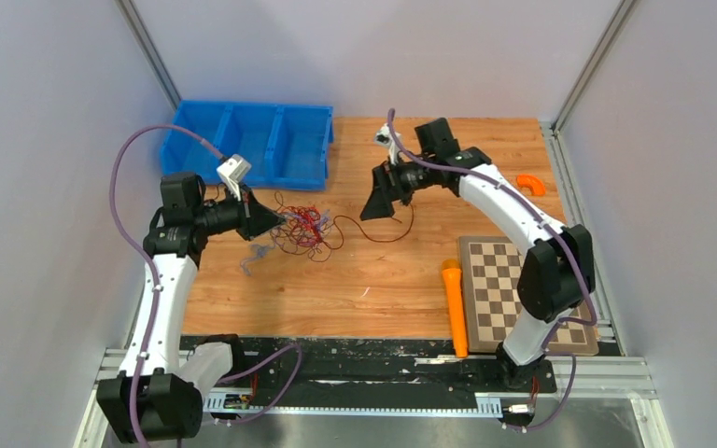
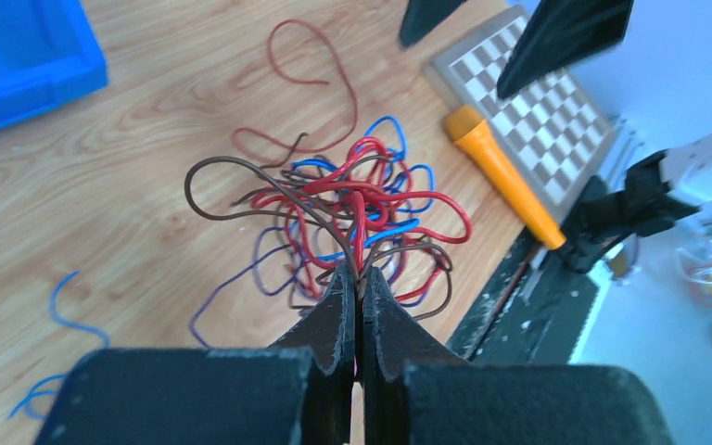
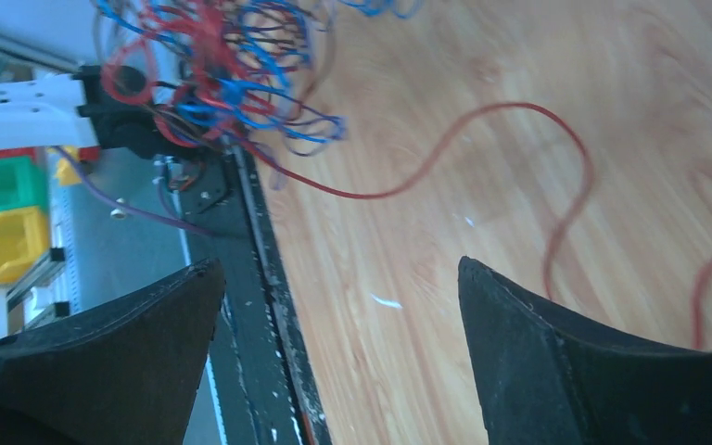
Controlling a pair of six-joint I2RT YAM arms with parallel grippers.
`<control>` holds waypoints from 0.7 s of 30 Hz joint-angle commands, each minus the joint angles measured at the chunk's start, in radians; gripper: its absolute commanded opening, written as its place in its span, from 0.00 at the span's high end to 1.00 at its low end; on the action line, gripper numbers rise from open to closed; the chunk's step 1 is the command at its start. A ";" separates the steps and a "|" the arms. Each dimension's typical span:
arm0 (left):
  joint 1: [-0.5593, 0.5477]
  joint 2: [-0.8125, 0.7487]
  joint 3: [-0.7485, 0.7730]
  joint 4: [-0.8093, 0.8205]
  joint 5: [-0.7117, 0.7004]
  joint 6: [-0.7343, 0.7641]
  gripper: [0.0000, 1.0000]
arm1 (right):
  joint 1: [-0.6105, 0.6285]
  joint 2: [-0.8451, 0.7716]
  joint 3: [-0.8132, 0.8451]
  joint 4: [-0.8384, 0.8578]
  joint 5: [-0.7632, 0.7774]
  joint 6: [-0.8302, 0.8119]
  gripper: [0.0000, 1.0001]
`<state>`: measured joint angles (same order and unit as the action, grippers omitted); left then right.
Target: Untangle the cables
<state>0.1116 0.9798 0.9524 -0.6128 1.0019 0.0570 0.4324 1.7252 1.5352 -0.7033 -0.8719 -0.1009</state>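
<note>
Nearest the viewer, two white-and-black robot arms rise from a black rail at the near edge of a light wooden table [image 1: 355, 299]. Close to the right arm's base lies a brown-and-cream chequered board [image 1: 509, 280]. An orange plastic tool with a long handle [image 1: 455, 308] lies just beside the board's left edge.

Further in, left of the table's centre, sits a loose knot of thin, curly cables [image 1: 303, 229] in red, blue, brown and purplish colours. The left gripper [image 1: 275, 221] points right into the knot's left edge. The left wrist view shows its two black fingers pressed together, pinching a red strand of the cables [image 2: 352, 204] at the very tip of the gripper [image 2: 357, 273].

A short blue strand [image 1: 252, 261] lies by itself on the wood, on the near left of the knot. A long dark red strand [image 1: 387, 235] trails out to the right in a flat loop.

Above that loop hangs the right gripper [image 1: 380, 201], to the right of the knot and apart from it. Its fingers are spread wide and hold nothing. In the right wrist view, bare wood shows between the two fingers of this gripper [image 3: 338, 269].

Furthest away, a blue plastic bin with three compartments [image 1: 247, 140] stands at the far left corner. A small orange curved piece [image 1: 530, 184] lies near the far right edge.
</note>
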 commanded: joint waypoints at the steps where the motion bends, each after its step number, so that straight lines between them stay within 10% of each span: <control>1: -0.072 0.022 -0.030 0.248 0.034 -0.297 1.00 | 0.116 0.044 -0.010 0.228 -0.115 0.171 0.05; 11: -0.108 0.026 -0.097 0.412 0.045 -0.421 1.00 | 0.231 0.146 -0.143 0.750 -0.259 0.542 0.01; 13: -0.108 0.025 -0.108 0.436 0.055 -0.432 1.00 | 0.238 0.172 -0.156 0.859 -0.293 0.612 0.16; 18: -0.108 0.027 -0.082 0.370 0.059 -0.386 1.00 | 0.208 0.143 -0.191 0.884 -0.257 0.614 0.98; 21: -0.108 0.023 -0.036 0.198 0.000 -0.260 1.00 | 0.136 0.079 -0.230 0.792 -0.147 0.544 1.00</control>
<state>0.0078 1.0107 0.8486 -0.2741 1.0264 -0.3157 0.6487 1.9030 1.3354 0.0669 -1.1042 0.4744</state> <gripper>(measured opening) 0.018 0.031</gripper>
